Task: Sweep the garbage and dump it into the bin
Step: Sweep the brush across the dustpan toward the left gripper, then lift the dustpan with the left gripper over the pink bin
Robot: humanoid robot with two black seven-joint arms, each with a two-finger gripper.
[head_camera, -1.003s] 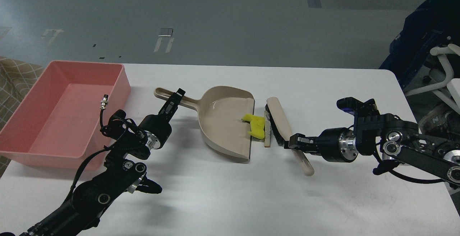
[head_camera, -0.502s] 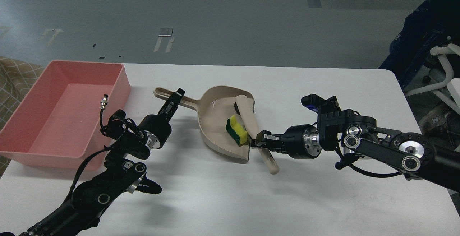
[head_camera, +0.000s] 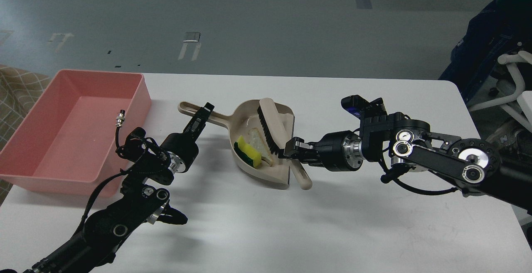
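Observation:
The beige dustpan (head_camera: 279, 169) lies mid-table with its mouth to the right. My left gripper (head_camera: 203, 114) is shut on its long handle. My right gripper (head_camera: 293, 148) is shut on the handle of the beige brush (head_camera: 272, 120). The brush head lies inside the pan with its black bristles facing left. The garbage is in the pan, left of the bristles: the yellow chunk (head_camera: 248, 153) against the pan's near-left wall, and a pale scrap (head_camera: 257, 138) beside it. The salmon-pink bin (head_camera: 62, 131) stands at the table's left, apart from the pan.
The white table (head_camera: 291, 223) ends just behind the bin and pan, and its right edge is near my right arm. A dark-clothed person and white chair frame (head_camera: 513, 82) are at the far right. A checked cloth (head_camera: 16, 86) is left of the bin.
My right gripper moved left with the brush, pushing the yellow chunk and pale scrap from the pan's lip deep into the pan. The left arm and dustpan stayed still.

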